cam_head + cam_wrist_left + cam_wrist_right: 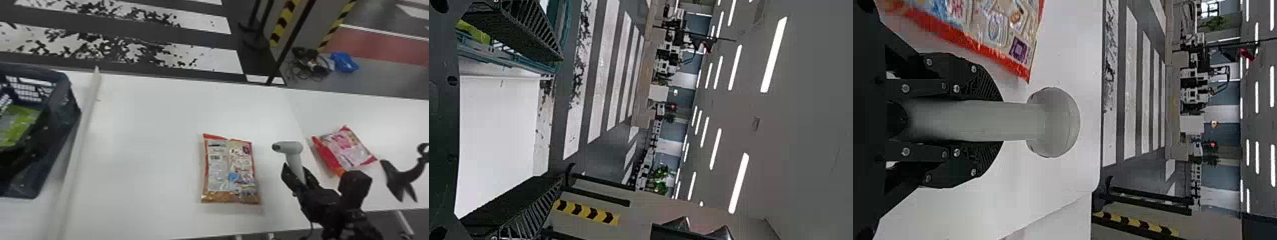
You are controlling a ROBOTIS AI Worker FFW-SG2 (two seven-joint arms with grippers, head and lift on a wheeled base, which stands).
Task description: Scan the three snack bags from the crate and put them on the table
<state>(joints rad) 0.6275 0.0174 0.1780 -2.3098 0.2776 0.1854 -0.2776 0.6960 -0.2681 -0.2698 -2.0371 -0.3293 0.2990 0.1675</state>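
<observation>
Striped black-and-white floor runs beyond the far edge of my white table (150, 105). At the left stands the dark blue crate (63, 118), its right wall near a pale raised strip (79, 137) that runs from the far edge toward me. Within the crate lies a green snack bag (22, 123), partly hidden and too shadowed for me to tell its long axis. My left gripper (560, 117) is released, its ridged fingers spread wide apart.

White surface stretches between the strip and the orange-edged snack bag (229, 169), leaving me a broad way across. That bag lies flat, its long axis running near to far, printed panels and a barcode upward, tan contents along its near end.

Just to its right, my right gripper (295, 168) is clamped on the grey scanner (292, 148) by its handle; the scanner's dark nose points left. Farther right, the red-and-pink snack bag (346, 148) lies aslant, glossy and creased, near the black forked stand (402, 178) by the table's near edge.
</observation>
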